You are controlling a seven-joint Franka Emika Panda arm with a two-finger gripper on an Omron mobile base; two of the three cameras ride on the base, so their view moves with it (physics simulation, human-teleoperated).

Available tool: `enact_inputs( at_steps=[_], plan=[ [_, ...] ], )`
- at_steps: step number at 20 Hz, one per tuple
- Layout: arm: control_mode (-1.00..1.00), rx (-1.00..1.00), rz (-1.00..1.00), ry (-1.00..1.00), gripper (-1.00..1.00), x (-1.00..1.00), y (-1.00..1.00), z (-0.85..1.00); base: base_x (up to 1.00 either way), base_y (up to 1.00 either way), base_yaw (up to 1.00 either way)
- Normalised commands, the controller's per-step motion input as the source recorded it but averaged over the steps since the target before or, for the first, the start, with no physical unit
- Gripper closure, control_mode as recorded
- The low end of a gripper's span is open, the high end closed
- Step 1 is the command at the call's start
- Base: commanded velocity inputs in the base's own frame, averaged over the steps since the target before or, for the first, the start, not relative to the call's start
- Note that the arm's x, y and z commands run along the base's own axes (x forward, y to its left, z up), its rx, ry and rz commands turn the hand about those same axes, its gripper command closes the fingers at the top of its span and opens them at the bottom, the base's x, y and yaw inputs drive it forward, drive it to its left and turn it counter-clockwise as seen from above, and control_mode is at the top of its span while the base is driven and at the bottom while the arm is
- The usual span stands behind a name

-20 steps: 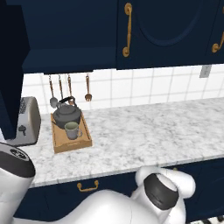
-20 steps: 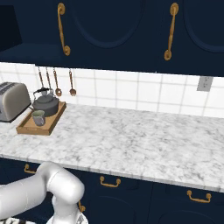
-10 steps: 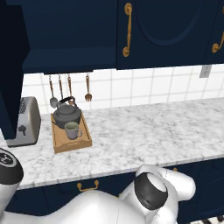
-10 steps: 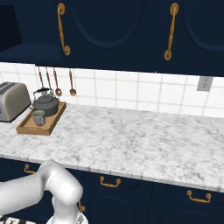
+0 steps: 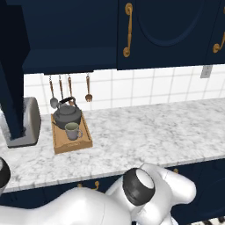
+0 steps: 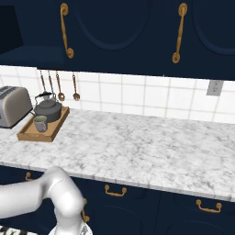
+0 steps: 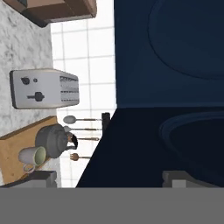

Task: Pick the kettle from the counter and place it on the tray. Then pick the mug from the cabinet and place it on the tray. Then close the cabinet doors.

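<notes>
The kettle [image 5: 67, 115] sat on the tray [image 5: 60, 144], at the end nearest the tiled wall [image 5: 145, 88], and the mug [image 5: 72, 131] stood just in front of it on the same tray, so I judged both placings done. What remained was the cabinet doors: one door [image 5: 12, 74] hung open above the toaster [image 5: 29, 123] beside the tray. My gripper [image 7: 109, 178] was spread wide and empty, facing a navy panel.
</notes>
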Motion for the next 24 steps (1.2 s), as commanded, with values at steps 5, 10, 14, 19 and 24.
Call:
enact_inputs(
  at_steps=[5,10,14,19,24],
  plan=[
    [-1.0,0.0,-0.12,0.0,-1.0,0.35,-0.4,0.0,0.0,0.0,0.0],
    [-1.0,0.0,-0.09,0.0,-1.0,0.36,-0.49,0.01,0.0,0.0,0.0],
    [-1.0,0.0,-0.07,0.0,-1.0,0.45,-0.48,0.06,0.0,0.0,0.0],
    [-1.0,0.0,-0.04,0.0,-1.0,0.55,-0.53,0.07,0.0,0.0,0.0],
    [-1.0,0.01,-0.01,-0.01,-1.0,0.65,-0.53,0.06,0.0,0.0,0.0]
  ],
)
